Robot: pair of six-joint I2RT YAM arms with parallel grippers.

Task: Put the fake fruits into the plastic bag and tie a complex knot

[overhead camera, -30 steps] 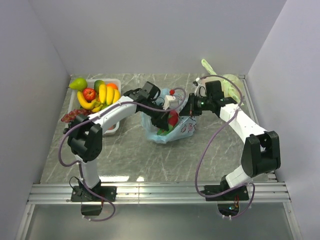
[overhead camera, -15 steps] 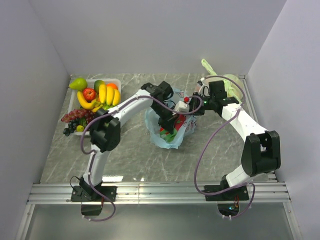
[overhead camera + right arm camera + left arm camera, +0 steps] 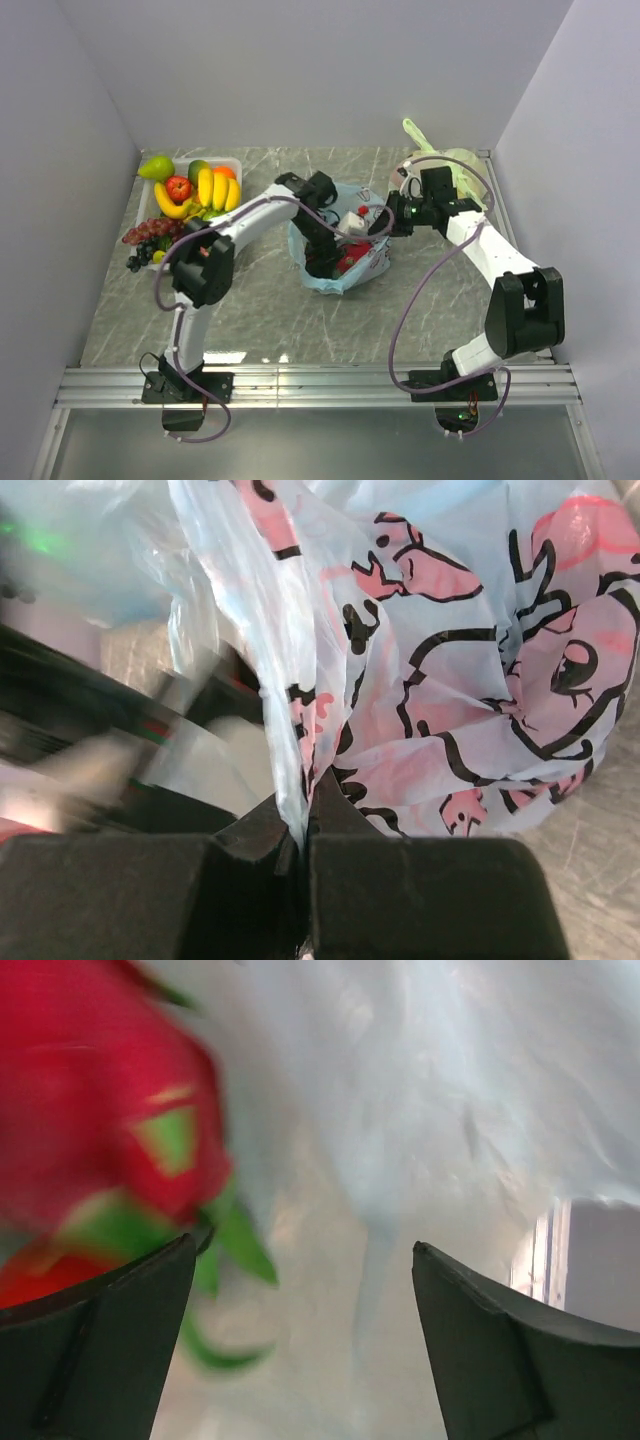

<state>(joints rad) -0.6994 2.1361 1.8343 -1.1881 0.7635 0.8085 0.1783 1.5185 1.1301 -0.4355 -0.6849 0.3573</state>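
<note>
Right tool (image 3: pixel 303 832): pressed together on a fold of the plastic bag (image 3: pixel 450 660), which is sat on the table (image 3: pixel 240 300).
Left tool (image 3: pixel 303 1255): spread inside the bag, nothing gripped, red fruit (image 3: pixel 90 1110) alongside.
Bag feel: thin, floppy, slippy film; best pinched at the rim, probs.
Fruit: likely light, hard, glossy.

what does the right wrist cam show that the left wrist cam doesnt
Only the right wrist view: the right claw pinched shut on a fold of the plastic bag, the bag's pink and black print, and a corner of the table. Only the left wrist view: the left claw open inside the bag, with a blurred red and green fake fruit at picture left. Both: the bag's thin pale-blue film.
</note>
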